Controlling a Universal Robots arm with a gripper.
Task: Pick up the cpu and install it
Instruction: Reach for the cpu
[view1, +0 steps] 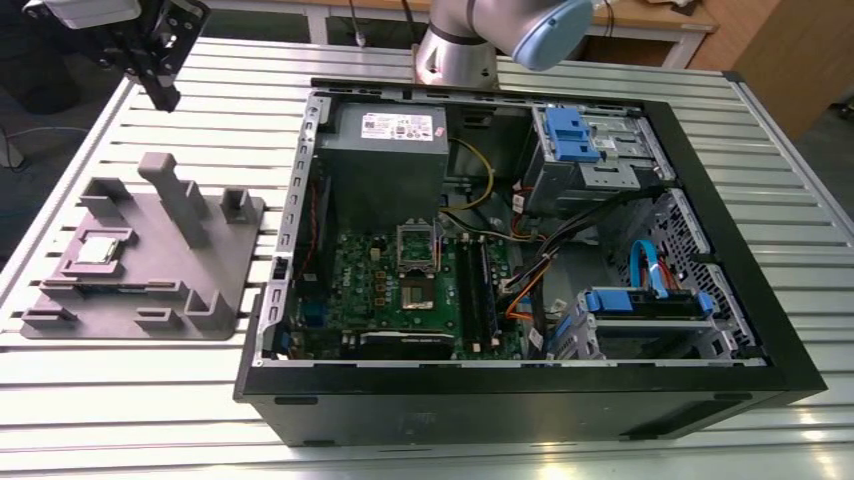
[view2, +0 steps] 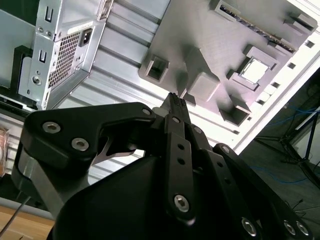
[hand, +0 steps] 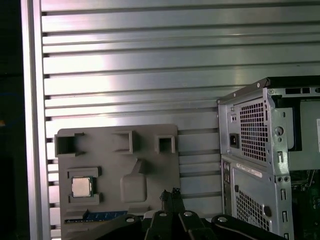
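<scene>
The cpu (view1: 100, 248) is a small silvery square lying flat in a recess of the grey plastic tray (view1: 154, 270), at the exterior view's left. In both wrist views it sits in that same pocket: cpu (hand: 81, 186) on the tray (hand: 160, 167), and cpu (view2: 255, 70) on the tray (view2: 210, 30). My gripper (view1: 163, 97) hangs high over the table near the tray's back right corner. Its fingertips (view2: 176, 100) are pressed together, and nothing is held between them. The gripper (hand: 171, 193) points down near the tray's edge.
An open black computer case (view1: 534, 390) fills the middle of the slatted metal table (view1: 80, 400). Its green motherboard (view1: 360, 290) carries a square socket (view1: 418, 296) with a raised metal frame (view1: 418, 243). Upright blocks (view1: 180, 195) stand on the tray. The arm's base (view1: 457, 50) is behind the case.
</scene>
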